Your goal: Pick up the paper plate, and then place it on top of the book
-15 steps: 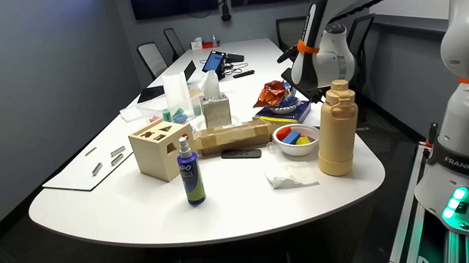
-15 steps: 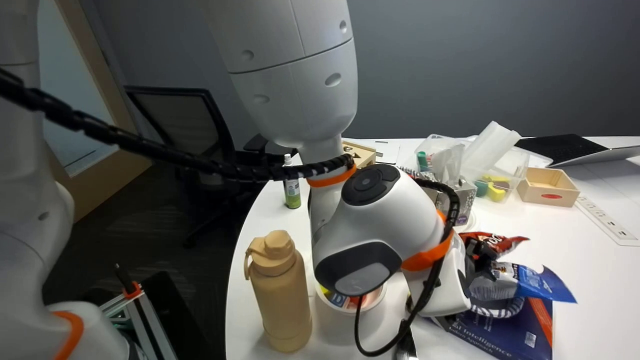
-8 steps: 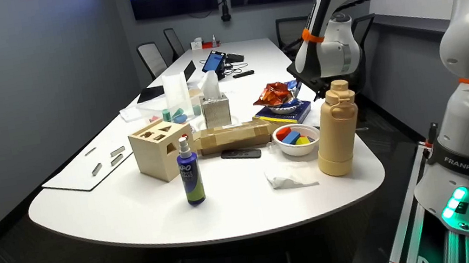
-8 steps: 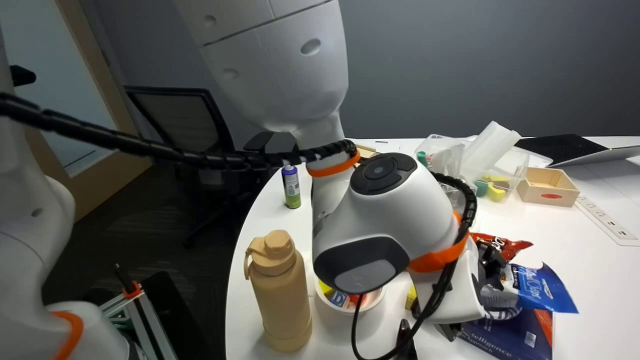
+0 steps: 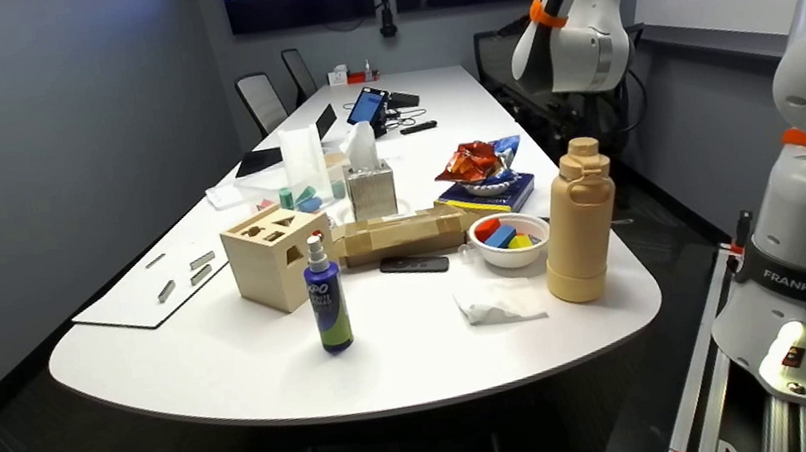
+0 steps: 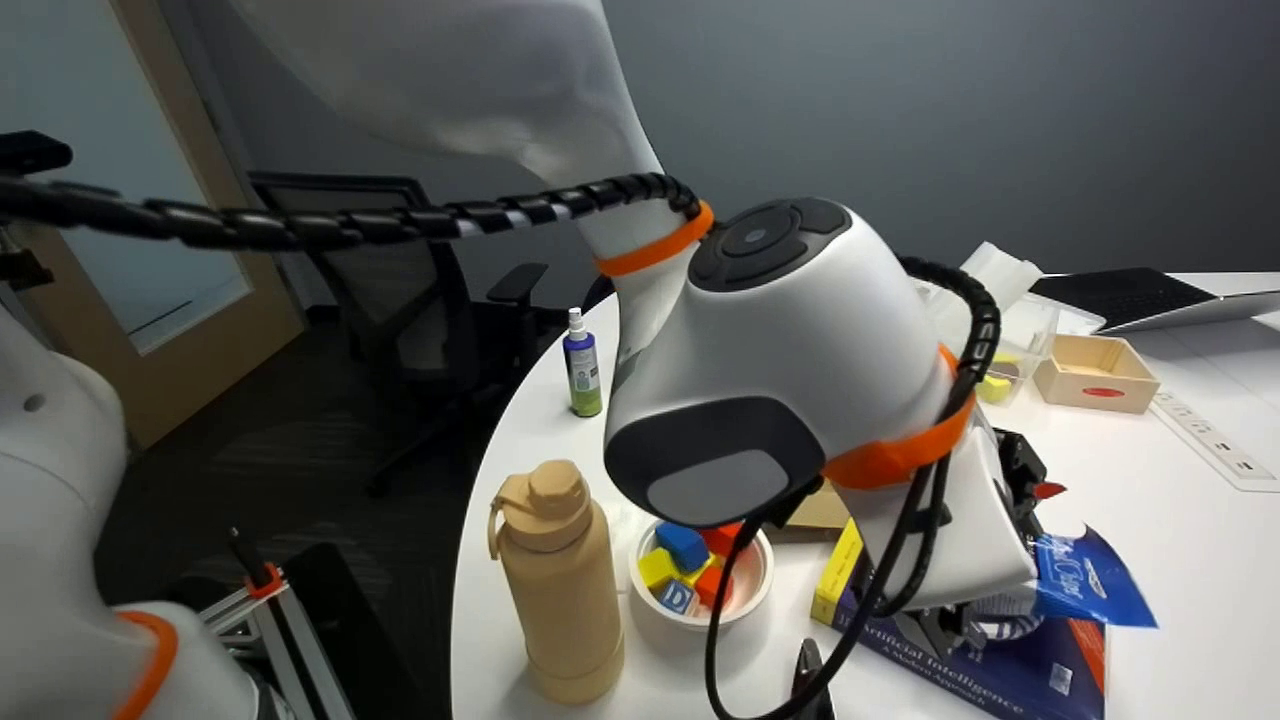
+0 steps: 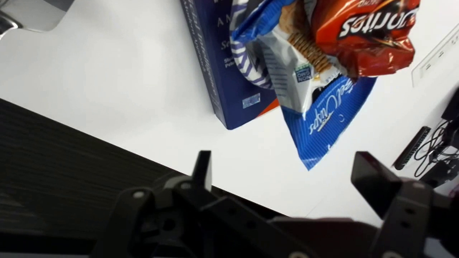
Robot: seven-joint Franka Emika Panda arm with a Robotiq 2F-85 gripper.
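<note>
Both halves of my gripper (image 7: 283,159) stand wide apart in the wrist view, and I hold nothing; in an exterior view my own wrist (image 6: 985,550) covers much of them. The paper plate (image 7: 247,67) rests on the book (image 7: 233,109), carrying a red-orange bag (image 7: 365,39) and a blue bag (image 7: 308,120). From the wrist I get the plate's zigzag rim close up and "Doritos" upside down, but the book's title runs out of sight; an exterior view gives me the words "Artificial Intelligence". A bowl (image 5: 512,259) of blocks (image 5: 502,236) and a tan bottle (image 5: 582,230) stand in both exterior views, outside the wrist view. A wooden box (image 5: 267,263) with cut-out holes shows in an exterior view alone.
</note>
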